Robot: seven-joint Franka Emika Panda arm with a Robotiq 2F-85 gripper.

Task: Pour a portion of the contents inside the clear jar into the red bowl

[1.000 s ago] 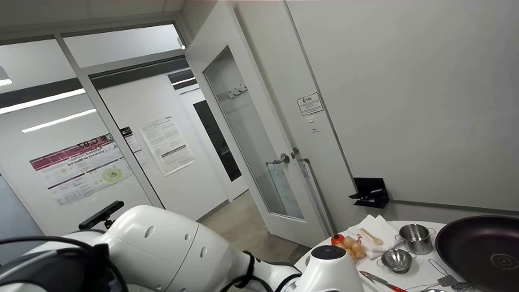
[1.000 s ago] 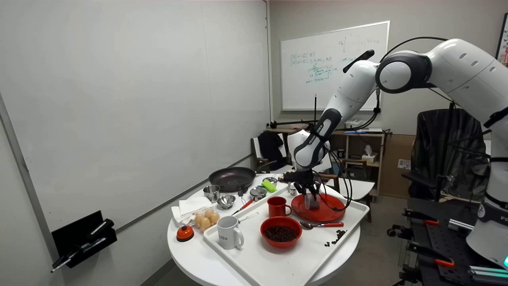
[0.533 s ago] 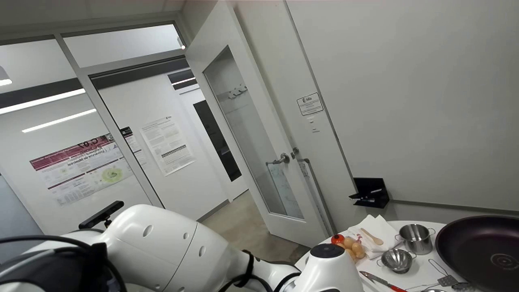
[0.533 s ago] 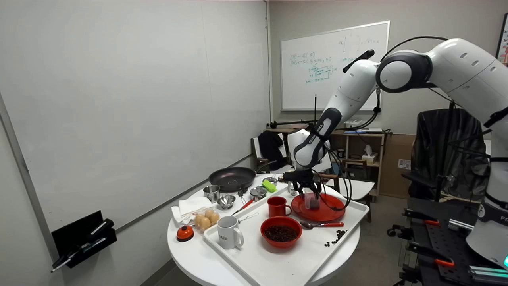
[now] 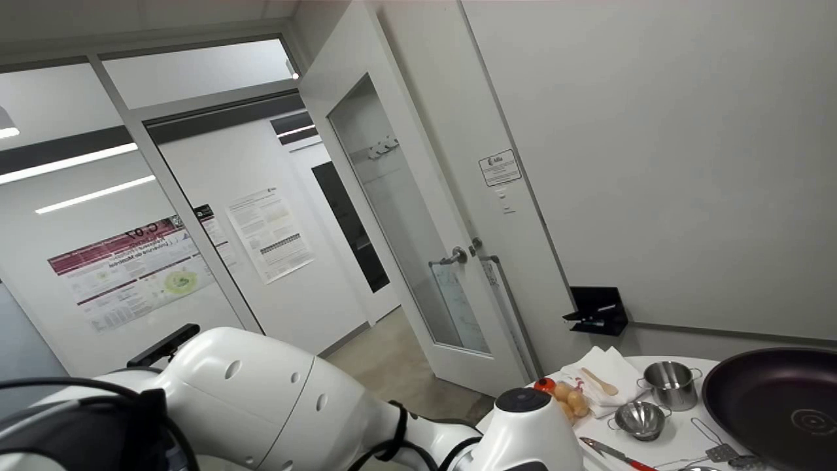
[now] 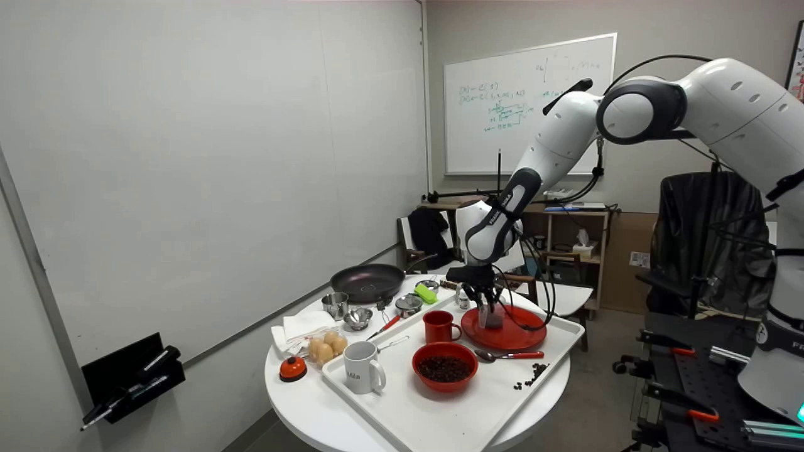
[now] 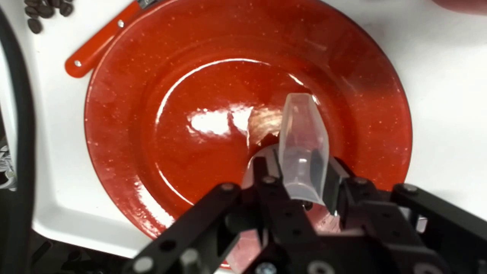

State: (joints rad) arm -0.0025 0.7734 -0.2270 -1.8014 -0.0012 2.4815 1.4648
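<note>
The clear jar (image 6: 489,316) stands on the red plate (image 6: 522,341); something dark shows low down in it. My gripper (image 7: 302,167) is shut on a long translucent part of the clear jar (image 7: 302,133), one pad on each side. Much of the jar's body is hidden under the gripper in the wrist view. In an exterior view the gripper (image 6: 483,299) comes down on the jar from above. Nearer that camera, the red bowl (image 6: 445,385) holds dark beans (image 6: 443,369). Neither jar, bowl nor gripper shows in the exterior view with the dark pan (image 5: 778,399).
A red mug (image 6: 438,328) stands between plate and bowl, and a red-handled spoon (image 6: 524,355) lies beside the plate. Loose beans (image 6: 538,372) are scattered on the white tray (image 6: 433,430). A white mug (image 6: 363,367) stands by the tray's edge, with steel pots beyond.
Half a second ago the jaws stood wider apart around the jar; now they have come together. The gripper and the jar have barely shifted in an exterior view.
</note>
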